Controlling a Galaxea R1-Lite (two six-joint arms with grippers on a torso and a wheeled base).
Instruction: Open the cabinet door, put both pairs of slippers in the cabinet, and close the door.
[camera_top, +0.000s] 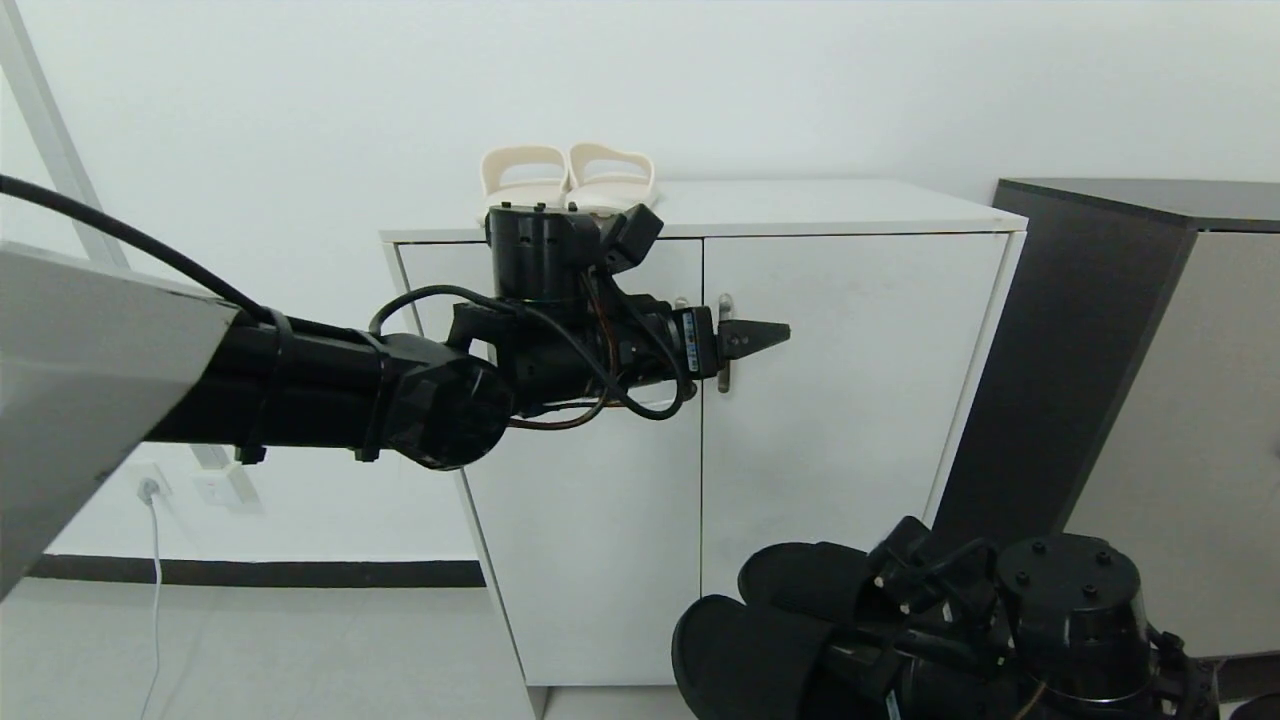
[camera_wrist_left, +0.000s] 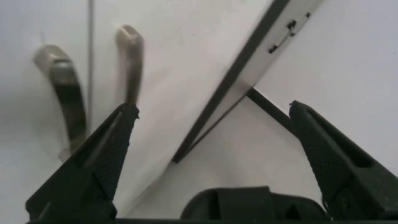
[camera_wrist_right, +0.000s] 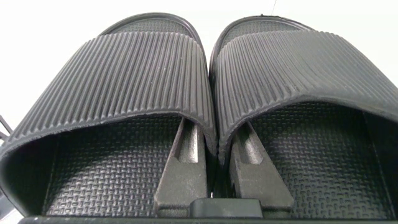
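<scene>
With my left pincer (camera_top: 770, 336) spread just beside the closed cabinet's (camera_top: 850, 400) handles (camera_top: 724, 340) and my right pincer (camera_wrist_right: 217, 134) clamped on the black slippers (camera_top: 790, 610) low before it, I risk catching the wrong handle.

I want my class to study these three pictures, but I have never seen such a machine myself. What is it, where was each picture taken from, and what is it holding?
It is a two-armed robot on wheels. The large picture comes from a camera on its head. The other two come from cameras on its wrists, each looking along that arm's gripper.

In the head view the left gripper is at the metal handles of a white cabinet, whose doors are shut. The left wrist view shows its fingers open. A pair of cream slippers sits on the cabinet's top.

Low down, the right gripper pinches a pair of black slippers together, with one finger inside each.
</scene>
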